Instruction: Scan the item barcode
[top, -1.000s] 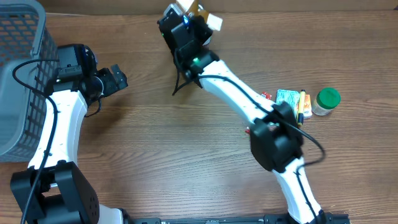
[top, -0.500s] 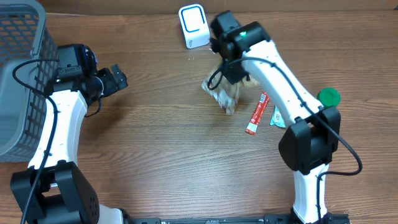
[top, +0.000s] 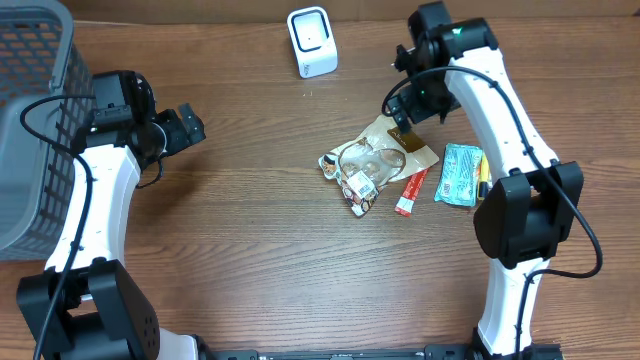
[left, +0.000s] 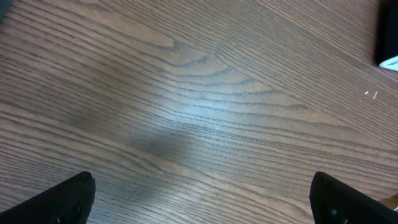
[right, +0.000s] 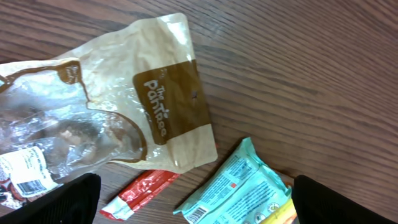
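The item, a tan and clear snack bag (top: 372, 160), lies flat on the table with nothing holding it; its white barcode label (right: 28, 177) faces up at its lower left end. A white scanner (top: 312, 40) stands at the back of the table. My right gripper (top: 405, 105) hovers open just above and behind the bag's tan end (right: 168, 112), and in the right wrist view the gripper (right: 199, 202) has nothing between its fingers. Far to the left, my left gripper (top: 185, 128) is open over bare wood (left: 200, 196).
A red stick packet (top: 411, 192), a teal packet (top: 460, 174) and a yellow item (top: 483, 175) lie just right of the bag. A grey mesh basket (top: 30, 100) fills the left edge, beside the left arm.
The right arm swung from the scanner to the right side. Its gripper opened and let go of the bag, which now lies on the table. The left arm stayed still.
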